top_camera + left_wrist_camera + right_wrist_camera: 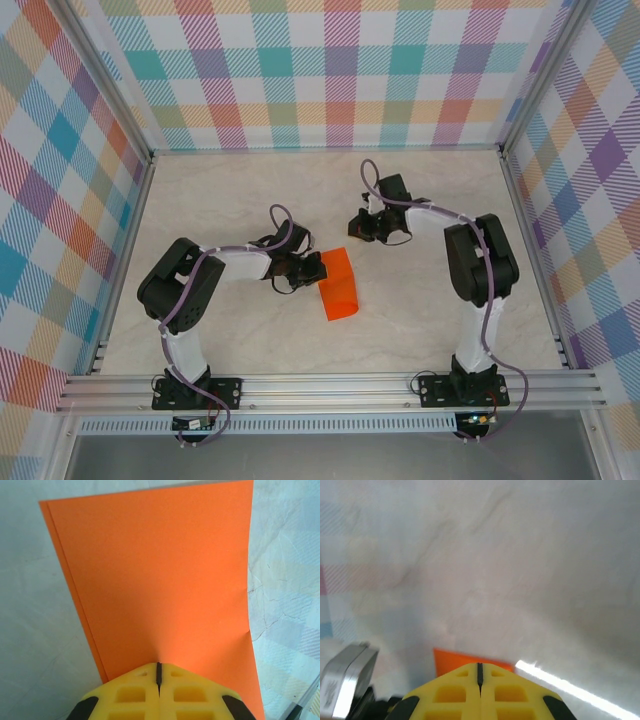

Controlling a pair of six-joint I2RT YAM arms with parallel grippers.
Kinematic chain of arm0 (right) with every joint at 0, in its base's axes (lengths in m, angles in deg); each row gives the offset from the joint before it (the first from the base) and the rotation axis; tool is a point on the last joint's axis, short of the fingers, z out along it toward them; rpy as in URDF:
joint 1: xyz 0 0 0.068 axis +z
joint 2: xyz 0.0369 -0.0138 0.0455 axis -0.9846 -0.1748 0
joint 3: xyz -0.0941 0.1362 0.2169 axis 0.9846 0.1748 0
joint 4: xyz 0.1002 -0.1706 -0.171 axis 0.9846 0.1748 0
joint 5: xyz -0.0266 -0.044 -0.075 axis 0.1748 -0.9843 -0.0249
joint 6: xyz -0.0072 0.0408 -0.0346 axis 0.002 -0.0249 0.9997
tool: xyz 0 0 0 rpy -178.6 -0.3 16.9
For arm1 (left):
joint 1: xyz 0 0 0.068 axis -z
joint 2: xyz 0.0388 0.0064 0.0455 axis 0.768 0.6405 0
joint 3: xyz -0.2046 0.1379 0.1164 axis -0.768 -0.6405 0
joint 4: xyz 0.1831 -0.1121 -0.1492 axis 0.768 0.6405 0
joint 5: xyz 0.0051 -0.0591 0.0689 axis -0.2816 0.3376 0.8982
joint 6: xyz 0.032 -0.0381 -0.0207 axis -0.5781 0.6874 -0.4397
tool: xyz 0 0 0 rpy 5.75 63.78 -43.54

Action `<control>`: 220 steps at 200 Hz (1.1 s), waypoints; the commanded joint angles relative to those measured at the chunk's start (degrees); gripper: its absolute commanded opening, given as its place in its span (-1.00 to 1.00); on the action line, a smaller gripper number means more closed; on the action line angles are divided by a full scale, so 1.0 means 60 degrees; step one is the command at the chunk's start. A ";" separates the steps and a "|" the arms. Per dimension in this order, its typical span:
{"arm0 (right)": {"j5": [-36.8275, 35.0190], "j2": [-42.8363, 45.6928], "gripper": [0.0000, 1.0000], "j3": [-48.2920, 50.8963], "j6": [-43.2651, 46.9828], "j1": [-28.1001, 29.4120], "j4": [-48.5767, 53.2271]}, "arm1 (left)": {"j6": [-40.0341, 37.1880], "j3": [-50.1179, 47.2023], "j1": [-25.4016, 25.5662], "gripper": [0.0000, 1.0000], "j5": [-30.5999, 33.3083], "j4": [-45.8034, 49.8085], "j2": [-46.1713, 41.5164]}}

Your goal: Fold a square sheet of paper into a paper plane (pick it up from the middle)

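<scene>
Sheet of paper [338, 285] lies on the desk [250, 190] btwn the arms, nearer the left one. It's doubled over: two layers show along its left edge in the left wrist view [160, 570].

L gripper [159, 666] is fully closed with its tips over the near part of the paper. Looks like pressing, not pinching, so nothing held afaict. R gripper [480, 667] is also closed and empty, with an orange corner [465, 658] just past its tips.

Step in hand, imo: setting the crease. To do it well:
- keep R tips flat and run them along the fold line, not across it
- use L to pin the paper so the layers don't skew
- check edges stay aligned before pressing hard

Containers: none in this setup, nothing to report.
</scene>
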 commanded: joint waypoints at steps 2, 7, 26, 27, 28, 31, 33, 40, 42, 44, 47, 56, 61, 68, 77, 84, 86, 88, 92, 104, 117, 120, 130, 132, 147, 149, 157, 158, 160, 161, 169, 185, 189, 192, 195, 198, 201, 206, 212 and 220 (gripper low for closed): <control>0.0935 0.0737 -1.00 0.0982 0.0143 0.0464 0.0345 | -0.0164 -0.0517 0.0030 -1.00 0.0988 0.2141 0.0553; 0.0984 0.0833 -1.00 0.1147 0.0117 0.0550 0.0376 | -0.0178 -0.0515 0.0031 -1.00 0.1000 0.2155 0.0553; 0.1152 0.1038 -1.00 0.1558 0.0099 0.0836 0.0516 | -0.0171 -0.0536 0.0028 -1.00 0.1021 0.2137 0.0589; 0.1157 0.1040 -1.00 0.1572 0.0106 0.0848 0.0532 | -0.0171 -0.0533 0.0032 -1.00 0.1015 0.2132 0.0593; 0.1167 0.1041 -1.00 0.1587 0.0102 0.0861 0.0548 | -0.0171 -0.0531 0.0034 -1.00 0.1020 0.2137 0.0595; 0.1172 0.1055 -1.00 0.1620 0.0109 0.0886 0.0559 | -0.0158 -0.0537 0.0028 -1.00 0.1024 0.2134 0.0596; 0.1172 0.1068 -1.00 0.1650 0.0097 0.0899 0.0573 | -0.0157 -0.0535 0.0034 -1.00 0.1024 0.2132 0.0589; 0.1241 0.1072 -1.00 0.1748 0.0095 0.0940 0.0577 | -0.0156 -0.0555 0.0033 -1.00 0.1035 0.2117 0.0597; 0.1255 0.1079 -1.00 0.1774 0.0082 0.0946 0.0574 | -0.0145 -0.0558 0.0031 -1.00 0.1034 0.2117 0.0597; 0.1277 0.1081 -1.00 0.1802 0.0072 0.0955 0.0558 | -0.0142 -0.0555 0.0031 -1.00 0.1038 0.2125 0.0597; 0.1318 0.1075 -1.00 0.1839 0.0069 0.0962 0.0544 | -0.0142 -0.0551 0.0028 -1.00 0.1052 0.2123 0.0593; 0.1428 0.1045 -1.00 0.1919 0.0067 0.0988 0.0515 | -0.0128 -0.0565 0.0032 -1.00 0.1044 0.2105 0.0583; 0.1498 0.1022 -1.00 0.1953 0.0070 0.1003 0.0513 | -0.0128 -0.0569 0.0028 -1.00 0.1063 0.2112 0.0573; 0.1555 0.0975 -1.00 0.1953 0.0105 0.1020 0.0555 | -0.0129 -0.0567 0.0030 -1.00 0.1076 0.2123 0.0582; 0.1587 0.0917 -1.00 0.1981 0.0134 0.1049 0.0594 | -0.0127 -0.0556 0.0036 -1.00 0.1083 0.2137 0.0596; 0.1578 0.0867 -1.00 0.2005 0.0156 0.1065 0.0641 | -0.0151 -0.0537 0.0034 -1.00 0.1083 0.2142 0.0604; 0.1578 0.0867 -1.00 0.2010 0.0167 0.1069 0.0648 | -0.0151 -0.0535 0.0032 -1.00 0.1087 0.2153 0.0610; 0.1585 0.0860 -1.00 0.2022 0.0170 0.1066 0.0665 | -0.0151 -0.0531 0.0035 -1.00 0.1087 0.2144 0.0611; 0.1587 0.0837 -1.00 0.2051 0.0184 0.1065 0.0676 | -0.0144 -0.0528 0.0032 -1.00 0.1084 0.2146 0.0611; 0.1551 0.0785 -1.00 0.2123 0.0237 0.1067 0.0734 | -0.0155 -0.0515 0.0032 -1.00 0.1106 0.2142 0.0625; 0.1514 0.0751 -1.00 0.2201 0.0277 0.1065 0.0759 | -0.0154 -0.0515 0.0029 -1.00 0.1101 0.2142 0.0655; 0.1514 0.0748 -1.00 0.2215 0.0274 0.1065 0.0750 | -0.0143 -0.0516 0.0031 -1.00 0.1102 0.2142 0.0655; 0.1514 0.0717 -1.00 0.2280 0.0286 0.1065 0.0756 | -0.0149 -0.0515 0.0030 -1.00 0.1114 0.2153 0.0670; 0.1507 0.0709 -1.00 0.2288 0.0288 0.1065 0.0754 | -0.0151 -0.0522 0.0023 -1.00 0.1124 0.2145 0.0670; 0.1500 0.0664 -1.00 0.2352 0.0289 0.1072 0.0747 | -0.0143 -0.0515 0.0030 -1.00 0.1113 0.2142 0.0692; 0.1500 0.0662 -1.00 0.2361 0.0289 0.1067 0.0744 | -0.0142 -0.0515 0.0030 -1.00 0.1112 0.2149 0.0697; 0.1512 0.0633 -1.00 0.2400 0.0277 0.1065 0.0733 | -0.0149 -0.0518 0.0025 -1.00 0.1112 0.2157 0.0712; 0.1513 0.0633 -1.00 0.2411 0.0275 0.1065 0.0736 | -0.0145 -0.0516 0.0030 -1.00 0.1112 0.2156 0.0713; 0.1514 0.0625 -1.00 0.2419 0.0274 0.1072 0.0716 | -0.0142 -0.0515 0.0031 -1.00 0.1112 0.2164 0.0714; 0.1514 0.0631 -1.00 0.2432 0.0277 0.1067 0.0718 | -0.0149 -0.0515 0.0026 -1.00 0.1112 0.2160 0.0714; 0.1514 0.0619 -1.00 0.2464 0.0278 0.1065 0.0697 | -0.0144 -0.0515 0.0032 -1.00 0.1116 0.2158 0.0714; 0.1479 0.0603 -1.00 0.2550 0.0287 0.1065 0.0692 | -0.0141 -0.0500 0.0025 -1.00 0.1128 0.2159 0.0729; 0.1458 0.0603 -1.00 0.2567 0.0290 0.1072 0.0694 | -0.0145 -0.0503 0.0026 -1.00 0.1127 0.2167 0.0740; 0.1436 0.0601 -1.00 0.2588 0.0296 0.1066 0.0695 | -0.0149 -0.0500 0.0031 -1.00 0.1140 0.2178 0.0743; 0.1420 0.0603 -1.00 0.2608 0.0289 0.1065 0.0687 | -0.0155 -0.0489 0.0031 -1.00 0.1141 0.2172 0.0743; 0.1402 0.0596 -1.00 0.2623 0.0288 0.1065 0.0686 | -0.0156 -0.0486 0.0033 -1.00 0.1141 0.2184 0.0743; 0.1387 0.0597 -1.00 0.2638 0.0296 0.1065 0.0677 | -0.0158 -0.0496 0.0028 -1.00 0.1141 0.2185 0.0743; 0.1383 0.0590 -1.00 0.2676 0.0304 0.1065 0.0663 | -0.0157 -0.0493 0.0033 -1.00 0.1154 0.2187 0.0736; 0.1365 0.0588 -1.00 0.2713 0.0321 0.1065 0.0637 | -0.0156 -0.0496 0.0031 -1.00 0.1168 0.2206 0.0758; 0.1341 0.0589 -1.00 0.2764 0.0318 0.1065 0.0636 | -0.0156 -0.0487 0.0034 -1.00 0.1170 0.2201 0.0757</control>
